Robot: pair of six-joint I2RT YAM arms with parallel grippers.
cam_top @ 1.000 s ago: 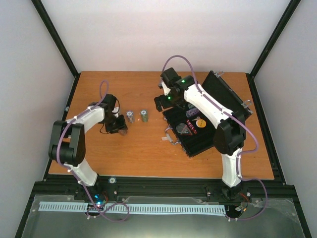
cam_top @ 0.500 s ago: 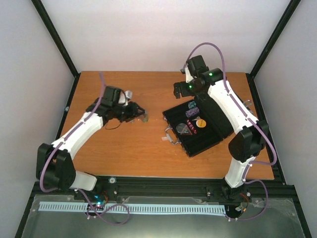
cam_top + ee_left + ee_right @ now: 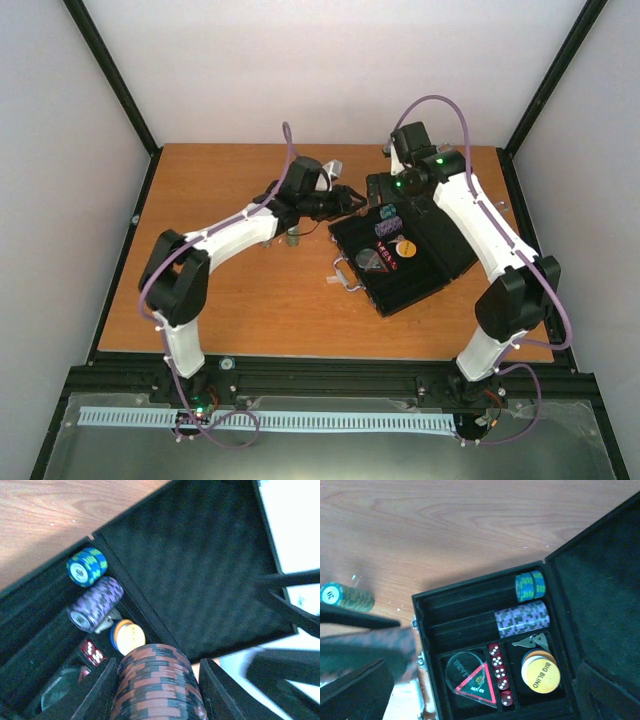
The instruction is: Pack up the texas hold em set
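We clamp a red-brown chip stack (image 3: 152, 672) in the left gripper (image 3: 159, 695) over the far-left corner of the case (image 3: 400, 295) — right gripper (image 3: 480, 690) gapes empty beside it.

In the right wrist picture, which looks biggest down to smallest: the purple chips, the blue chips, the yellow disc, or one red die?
1. purple chips
2. yellow disc
3. blue chips, clearly smaller than the disc
4. red die

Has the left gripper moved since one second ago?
Yes. The left gripper went right along the table, up to the black case, holding a chip stack.
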